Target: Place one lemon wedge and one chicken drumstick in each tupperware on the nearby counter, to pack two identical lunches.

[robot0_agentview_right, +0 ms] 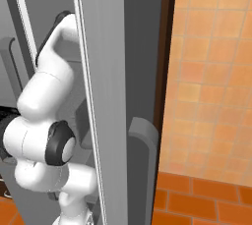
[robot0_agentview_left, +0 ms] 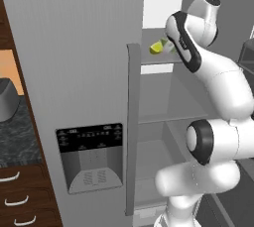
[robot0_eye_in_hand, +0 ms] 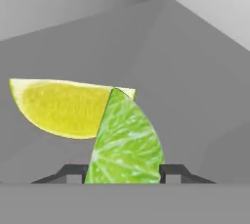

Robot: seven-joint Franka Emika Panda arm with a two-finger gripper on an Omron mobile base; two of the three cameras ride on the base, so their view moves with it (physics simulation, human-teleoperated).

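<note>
- green wedge (robot0_eye_in_hand: 126, 142) upright, pinched between the dark fingertips (robot0_eye_in_hand: 172, 171)
- yellow wedge (robot0_eye_in_hand: 63, 108) just behind it on grey fridge shelf (robot0_agentview_left: 161, 58), partly overlapped

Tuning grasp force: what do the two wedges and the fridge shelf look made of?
Green wedge, between the fingertips: citrus flesh, glossy, with pale radial segment lines. Yellow wedge, behind it: citrus too, smooth rind edge, finely grained wet-looking pulp. Fridge shelf: flat matte grey, plastic or painted metal; the render leaves that open.

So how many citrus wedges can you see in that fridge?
2: a green wedge gripped between the jaws, and a yellow wedge lying on the shelf just behind it. More may be hidden.
</note>
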